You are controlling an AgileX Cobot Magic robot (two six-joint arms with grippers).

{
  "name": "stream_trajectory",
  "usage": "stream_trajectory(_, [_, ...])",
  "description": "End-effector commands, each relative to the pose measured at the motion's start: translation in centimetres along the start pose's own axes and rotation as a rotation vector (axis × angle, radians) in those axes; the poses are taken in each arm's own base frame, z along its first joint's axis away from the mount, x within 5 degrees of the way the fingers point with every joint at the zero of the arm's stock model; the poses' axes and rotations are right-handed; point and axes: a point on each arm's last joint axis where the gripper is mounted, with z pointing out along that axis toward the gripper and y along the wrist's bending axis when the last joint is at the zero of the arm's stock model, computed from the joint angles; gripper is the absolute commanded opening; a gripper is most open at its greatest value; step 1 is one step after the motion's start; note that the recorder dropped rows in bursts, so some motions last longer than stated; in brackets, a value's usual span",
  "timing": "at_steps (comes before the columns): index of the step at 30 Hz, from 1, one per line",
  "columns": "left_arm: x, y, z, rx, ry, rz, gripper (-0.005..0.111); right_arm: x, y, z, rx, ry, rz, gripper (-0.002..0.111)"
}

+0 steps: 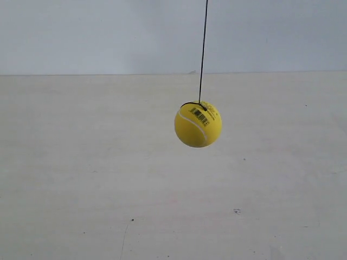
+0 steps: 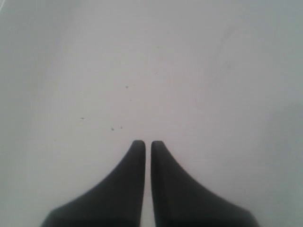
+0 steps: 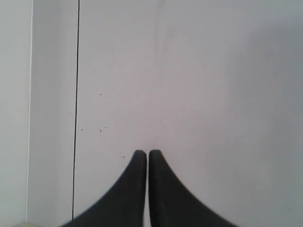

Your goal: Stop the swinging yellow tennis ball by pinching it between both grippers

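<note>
The yellow tennis ball hangs in mid-air on a thin dark string, a little right of centre in the exterior view, its barcode facing up. No gripper or arm shows in the exterior view. In the left wrist view my left gripper is shut, its two black wedge fingers nearly touching, with only pale surface ahead. My right gripper is likewise shut on nothing. The ball appears in neither wrist view.
A pale tabletop lies under the ball, with a light wall behind it. In the right wrist view a thin dark line runs straight across the pale surface beside the fingers.
</note>
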Motion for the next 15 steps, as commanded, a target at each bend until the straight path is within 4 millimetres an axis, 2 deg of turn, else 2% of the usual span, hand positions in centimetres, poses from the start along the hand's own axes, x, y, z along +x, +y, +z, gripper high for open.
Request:
stream_trajectory(1, [1.2,0.4,0.0,-0.051,0.051,0.063,0.005,-0.2,0.0,-0.1,0.003,-0.007,0.000,0.000])
stream_trajectory(15, [8.5,3.5,-0.5,-0.125,0.214,0.119,0.005,-0.2,0.0,-0.1,0.003,-0.007,0.002,0.000])
